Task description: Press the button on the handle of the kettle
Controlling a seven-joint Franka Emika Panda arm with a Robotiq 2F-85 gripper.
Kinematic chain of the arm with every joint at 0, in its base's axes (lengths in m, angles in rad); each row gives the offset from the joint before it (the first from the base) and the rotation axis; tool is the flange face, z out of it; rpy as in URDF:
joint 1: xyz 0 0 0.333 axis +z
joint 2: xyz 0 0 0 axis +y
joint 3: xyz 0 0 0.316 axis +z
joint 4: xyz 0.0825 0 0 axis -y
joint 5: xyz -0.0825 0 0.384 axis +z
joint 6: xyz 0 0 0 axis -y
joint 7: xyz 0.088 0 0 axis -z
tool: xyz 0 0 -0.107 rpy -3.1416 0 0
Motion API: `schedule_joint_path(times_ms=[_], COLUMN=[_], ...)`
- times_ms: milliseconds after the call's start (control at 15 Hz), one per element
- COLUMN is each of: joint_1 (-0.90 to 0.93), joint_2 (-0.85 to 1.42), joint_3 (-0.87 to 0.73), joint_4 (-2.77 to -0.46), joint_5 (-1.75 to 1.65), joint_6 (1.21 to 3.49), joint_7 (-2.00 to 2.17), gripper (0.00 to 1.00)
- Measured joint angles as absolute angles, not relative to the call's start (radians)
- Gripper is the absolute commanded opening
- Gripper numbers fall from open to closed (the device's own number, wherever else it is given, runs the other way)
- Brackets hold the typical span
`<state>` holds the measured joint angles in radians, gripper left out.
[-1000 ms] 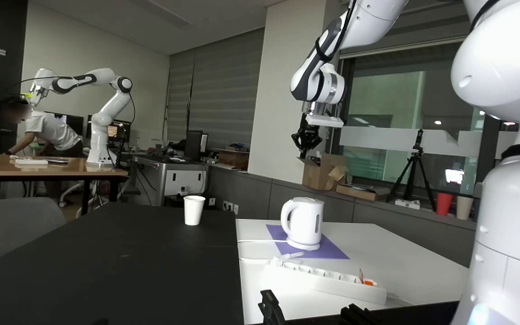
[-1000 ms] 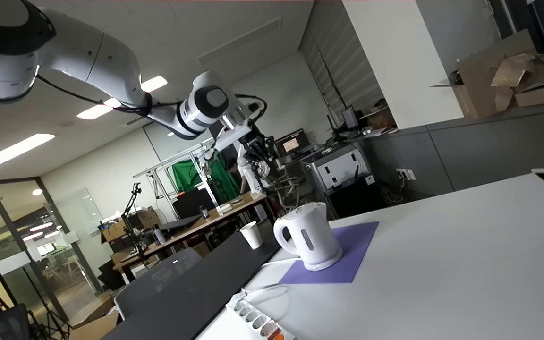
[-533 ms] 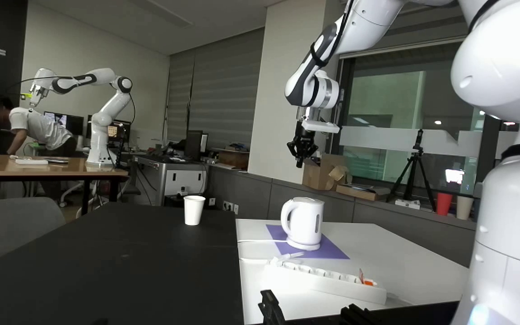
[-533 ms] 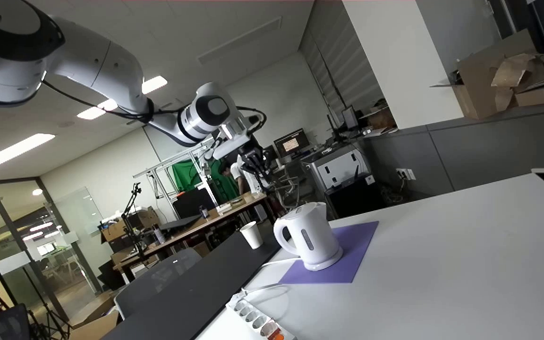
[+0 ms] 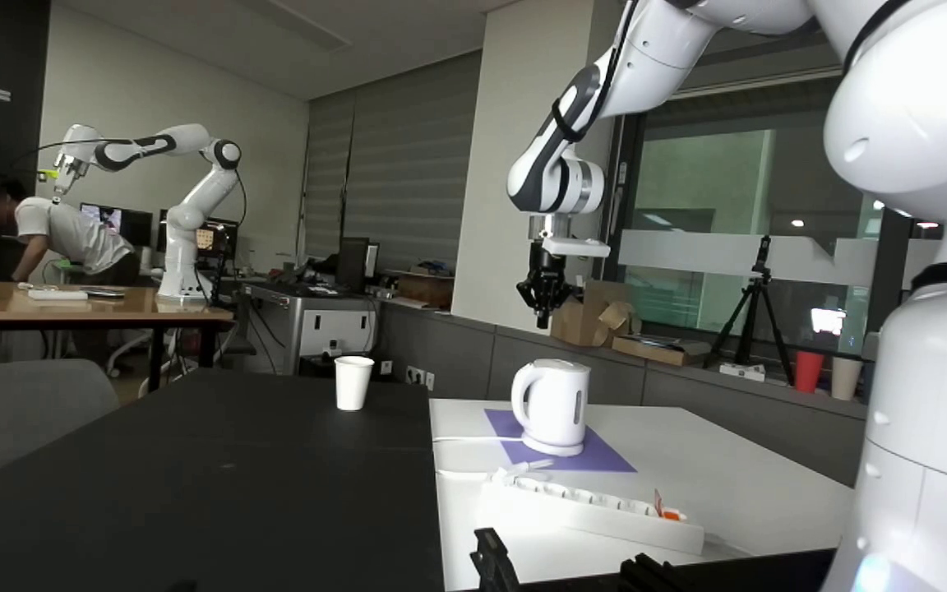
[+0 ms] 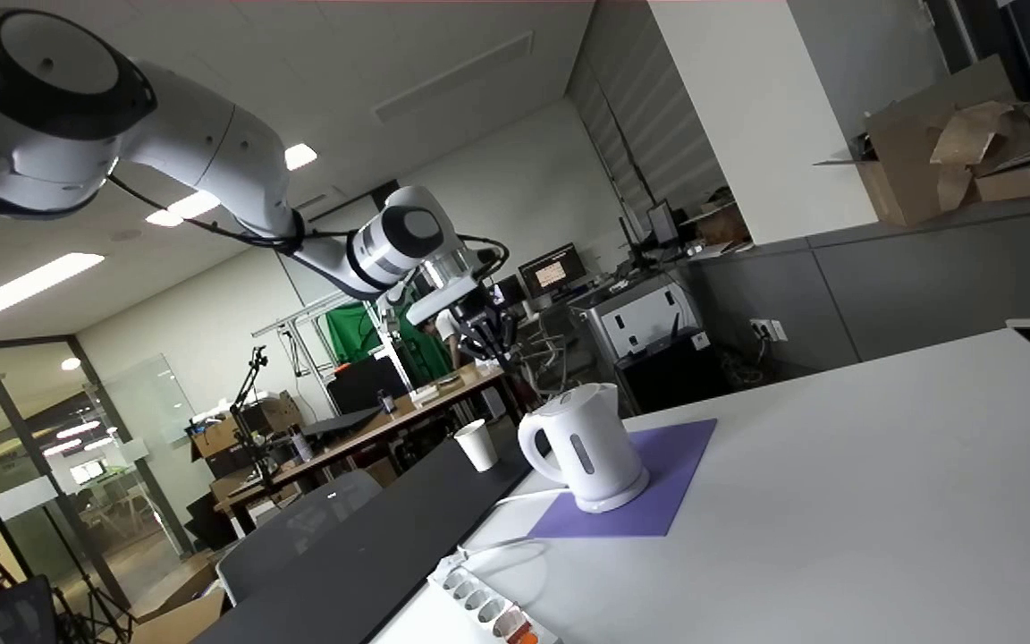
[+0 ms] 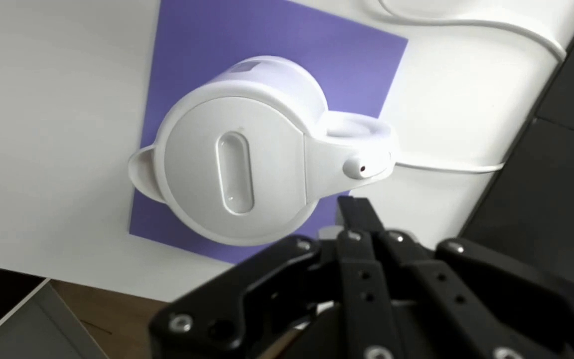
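Observation:
A white kettle (image 5: 560, 407) stands upright on a purple mat (image 5: 609, 460) on the white table; it also shows in an exterior view (image 6: 600, 452) and in the wrist view (image 7: 267, 169). Its handle (image 7: 326, 169) points right in the wrist view. A small raised button (image 7: 359, 167) with a dark red dot sits on top of the handle. My gripper (image 5: 543, 322) hangs above the kettle with a gap. It also shows in an exterior view (image 6: 504, 358). In the wrist view the fingertips (image 7: 357, 200) are together, empty, and appear just below the button.
A white power strip (image 5: 597, 518) with an orange switch lies in front of the kettle. A white cord (image 7: 449, 167) runs from the kettle. A paper cup (image 5: 353, 382) stands on the black table (image 5: 276, 469) beside the white one. A cardboard box (image 5: 584, 316) sits on the ledge behind.
My arm has come down, and the shut gripper is now lower and closer above the kettle. The kettle has not moved. A person in the background has shifted.

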<state>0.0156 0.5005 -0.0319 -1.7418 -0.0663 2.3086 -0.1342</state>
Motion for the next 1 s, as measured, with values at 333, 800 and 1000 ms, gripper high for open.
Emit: schedule_joint_path(times_ms=[333,800,1000], joint_1=[0.02,0.022,0.022], joint_2=[0.523,0.545,0.56], joint_3=[-0.02,-0.009,-0.009], joint_4=[-1.716,-1.693,-1.672], joint_5=[-0.08,-0.085,-0.102], joint_6=[2.267,2.258,2.26], joint_7=[-0.137,-0.143,-0.143], gripper=[0.0,0.0,0.0])
